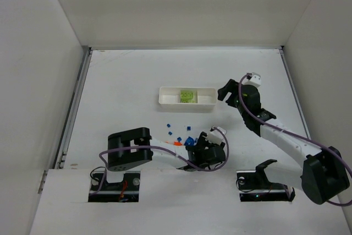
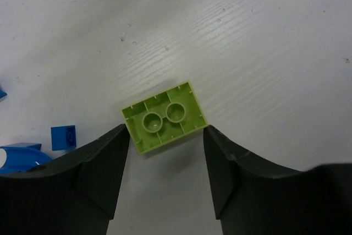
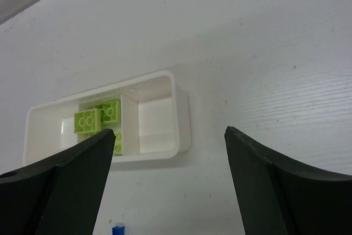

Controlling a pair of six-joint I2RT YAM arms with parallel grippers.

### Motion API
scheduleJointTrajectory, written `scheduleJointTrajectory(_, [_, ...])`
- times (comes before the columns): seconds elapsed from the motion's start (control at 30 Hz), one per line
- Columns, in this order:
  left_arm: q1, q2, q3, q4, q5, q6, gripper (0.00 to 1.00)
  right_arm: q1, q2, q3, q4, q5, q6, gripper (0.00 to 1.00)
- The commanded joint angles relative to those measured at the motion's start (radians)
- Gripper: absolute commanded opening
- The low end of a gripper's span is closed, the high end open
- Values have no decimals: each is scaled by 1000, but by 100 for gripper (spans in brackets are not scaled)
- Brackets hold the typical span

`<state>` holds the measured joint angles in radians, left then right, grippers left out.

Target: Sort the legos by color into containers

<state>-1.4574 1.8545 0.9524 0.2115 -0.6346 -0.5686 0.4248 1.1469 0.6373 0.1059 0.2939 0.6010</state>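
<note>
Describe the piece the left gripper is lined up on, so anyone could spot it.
Start at the left gripper, low over the table. Between its open fingers lies a lime green brick, underside up with two round tubes; its neighbours are blue pieces.

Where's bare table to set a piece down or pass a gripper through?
Bare: the table left of the tray, and the strip between tray and back wall. The tray's end compartments look empty; green legos fill the middle. Crowded: blue legos and an orange one between tray and left gripper.
</note>
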Motion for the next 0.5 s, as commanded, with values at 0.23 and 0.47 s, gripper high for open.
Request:
scheduleJointTrajectory(0.23, [19, -150, -38, 38, -83, 29, 23, -7, 11, -19, 84, -16, 20, 86])
scheduleJointTrajectory(0.47, [90, -239, -64, 46, 10, 55, 54, -13, 20, -21, 87, -15, 22, 86])
